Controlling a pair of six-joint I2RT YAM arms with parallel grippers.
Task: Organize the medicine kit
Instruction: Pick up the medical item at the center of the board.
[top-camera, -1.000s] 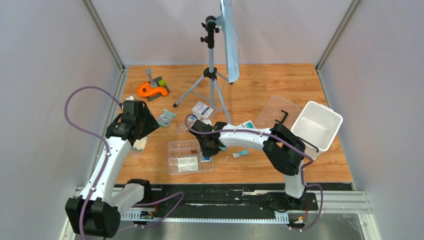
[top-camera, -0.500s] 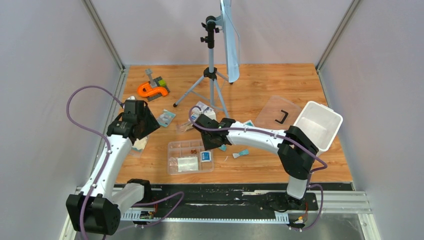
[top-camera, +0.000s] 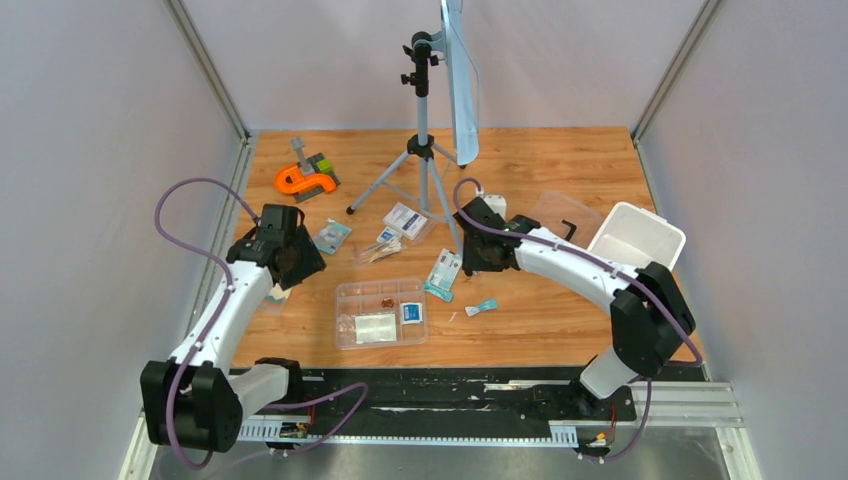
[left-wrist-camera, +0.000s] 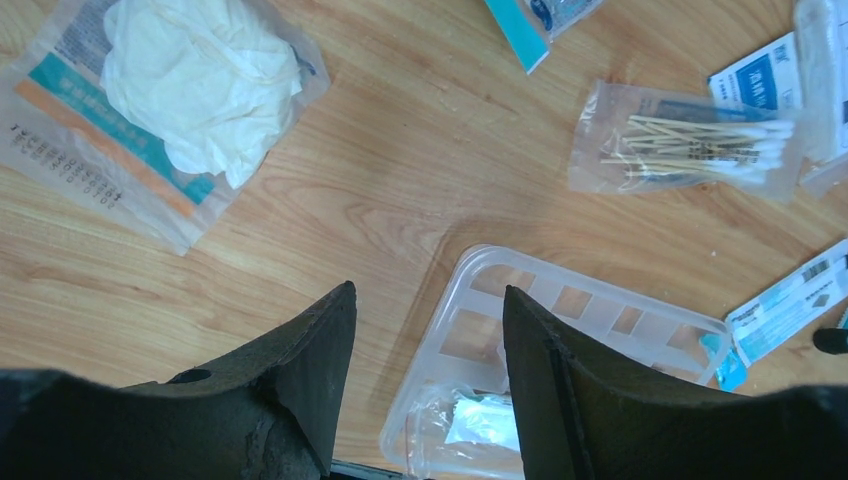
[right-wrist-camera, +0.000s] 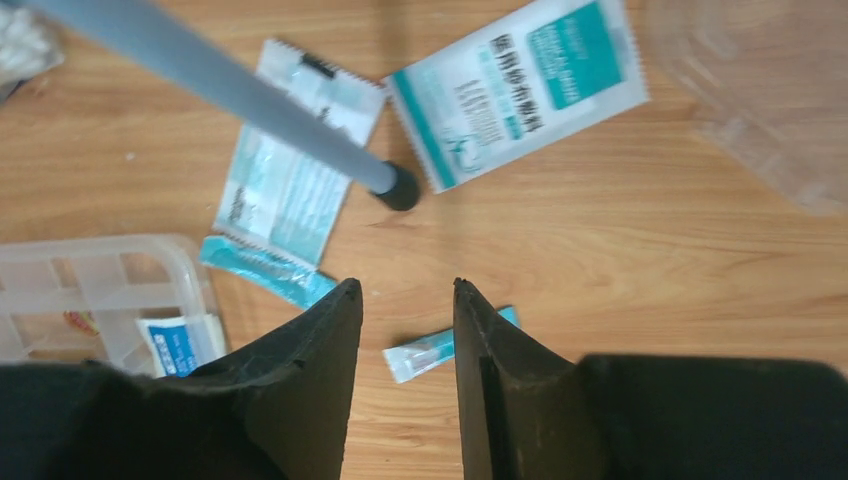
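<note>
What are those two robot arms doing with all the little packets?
They are tidying a medicine kit. The left hand and the right hand both hover open, holding nothing. The clear tray has a blue-and-white packet and a few other bits in it, while a teal packet and a bag of cotton swabs lie loose outside it. The white tub sits at the right, its clear lid off beside it.

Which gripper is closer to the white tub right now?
Right. The right gripper hangs near the tripod foot, with the clear lid between it and the tub; the left gripper is across the table, past the tray.
</note>
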